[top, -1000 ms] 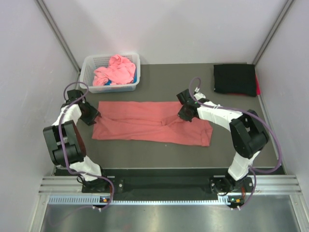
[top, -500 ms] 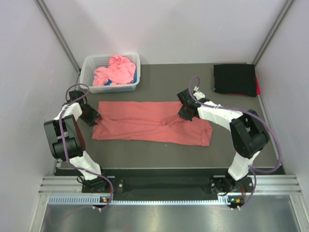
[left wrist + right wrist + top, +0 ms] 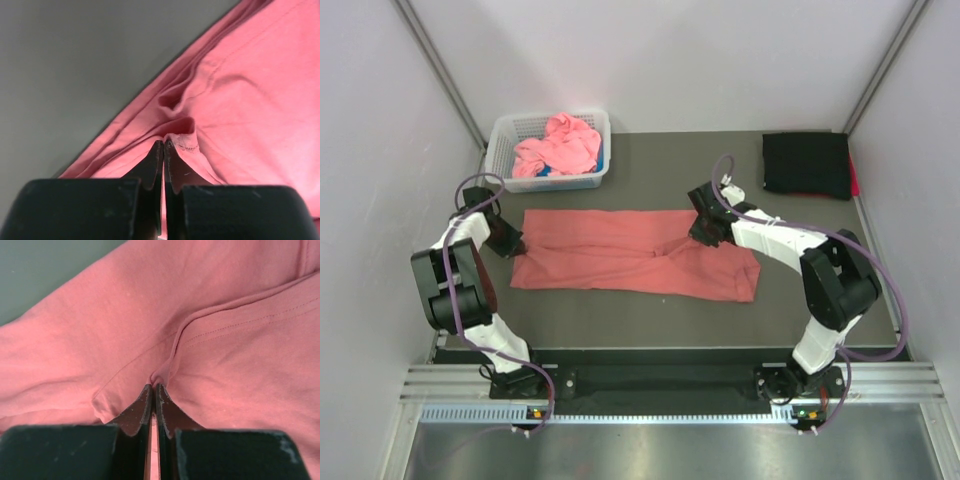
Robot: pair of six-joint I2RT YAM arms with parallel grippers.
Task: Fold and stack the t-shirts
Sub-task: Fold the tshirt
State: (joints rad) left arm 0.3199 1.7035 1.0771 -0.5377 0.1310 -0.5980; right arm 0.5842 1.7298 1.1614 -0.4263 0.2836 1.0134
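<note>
Left gripper (image 3: 163, 143) and right gripper (image 3: 154, 386) each clamp a fold of the salmon-red cotton t-shirt (image 3: 620, 262) at mid-frame; we keep both low, the shirt still lying on the table.

"Was the spread shirt (image 3: 635, 253) patterned?"

"No. It was plain salmon-red, lying on a dark grey-brown table (image 3: 670, 170)."

"And at the far corners?"

"At the far left was a white lattice basket (image 3: 506, 135), with pink shirts (image 3: 558, 145) and a blue scrap (image 3: 604, 158) inside. At the far right was a plain black shirt (image 3: 806, 163), with a red sliver (image 3: 854, 180) showing at its right edge."

"The arms (image 3: 770, 233)?"

"They were white and black."
</note>
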